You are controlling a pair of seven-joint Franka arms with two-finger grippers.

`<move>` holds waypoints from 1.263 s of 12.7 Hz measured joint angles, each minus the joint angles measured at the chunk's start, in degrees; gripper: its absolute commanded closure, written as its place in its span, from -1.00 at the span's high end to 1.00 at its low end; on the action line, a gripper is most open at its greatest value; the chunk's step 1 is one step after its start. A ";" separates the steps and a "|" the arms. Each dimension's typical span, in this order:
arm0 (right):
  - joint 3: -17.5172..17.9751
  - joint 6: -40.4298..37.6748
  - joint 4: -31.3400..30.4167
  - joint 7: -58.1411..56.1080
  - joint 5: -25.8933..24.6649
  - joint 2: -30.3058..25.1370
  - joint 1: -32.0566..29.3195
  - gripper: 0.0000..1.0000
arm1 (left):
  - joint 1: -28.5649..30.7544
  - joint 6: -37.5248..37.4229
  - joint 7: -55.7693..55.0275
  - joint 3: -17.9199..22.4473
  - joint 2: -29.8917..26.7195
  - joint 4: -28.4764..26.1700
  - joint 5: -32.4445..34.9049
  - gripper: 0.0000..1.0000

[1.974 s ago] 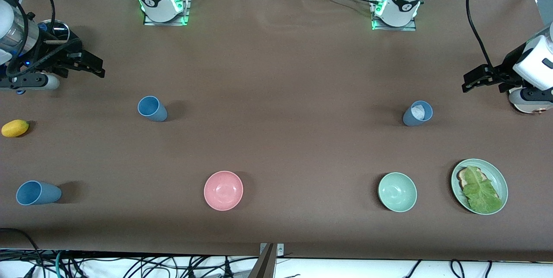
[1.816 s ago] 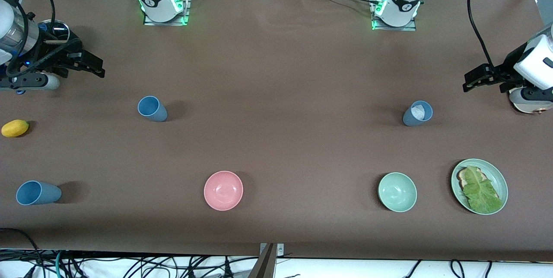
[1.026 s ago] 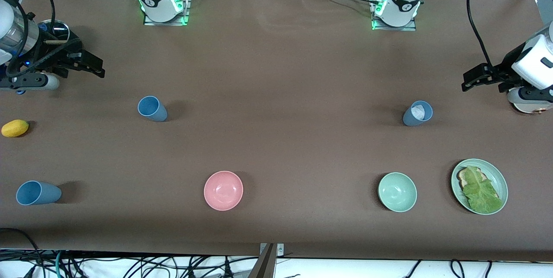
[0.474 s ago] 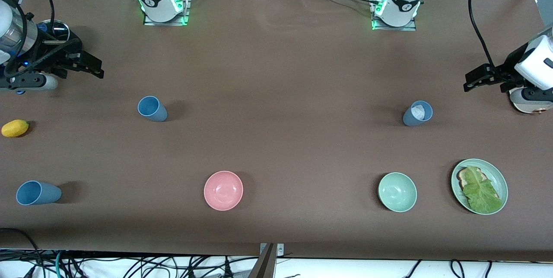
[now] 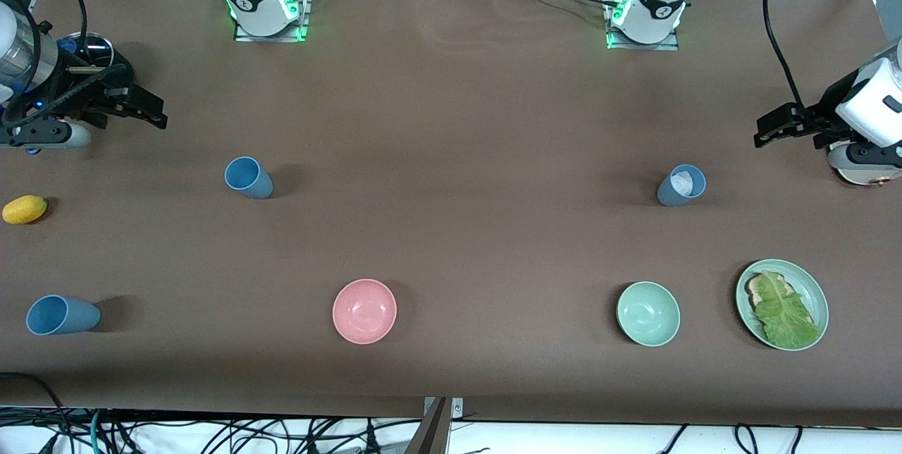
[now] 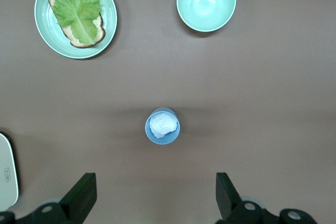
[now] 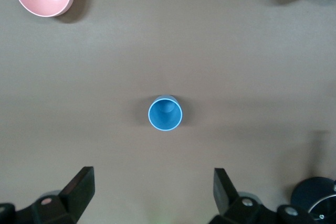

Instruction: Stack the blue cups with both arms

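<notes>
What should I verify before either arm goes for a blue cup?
1. Left gripper open, nothing held: ok. It is up in the air at the left arm's end of the table.
2. Right gripper open, nothing held: ok. It is up at the right arm's end.
3. Cup under the right wrist camera upright with nothing inside: ok.
4. Cup under the left wrist camera free to receive another: not ok, a white crumpled wad sits inside it.
5. Third cup upright: ok.
6. Cups apart from the pink bowl and mint bowl: ok.
</notes>
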 measured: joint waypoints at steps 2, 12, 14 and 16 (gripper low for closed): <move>-0.13 -0.09 -0.04 0.00 0.00 0.53 -0.61 1.00 | 0.01 -0.03 0.00 -0.01 0.23 0.00 0.00 1.00; -0.20 -0.30 -1.58 -0.03 -0.04 10.24 -0.94 1.00 | -0.77 -1.52 2.15 -0.43 6.08 -1.25 0.00 1.00; -0.20 6.00 -7.33 -0.43 -0.06 9.07 -0.98 1.00 | -0.85 -0.63 2.47 -0.47 11.92 -1.54 0.03 1.00; -0.98 17.22 -18.44 -2.57 -0.15 6.13 -1.05 1.00 | -0.34 4.15 3.93 -0.26 18.10 -1.71 1.68 1.00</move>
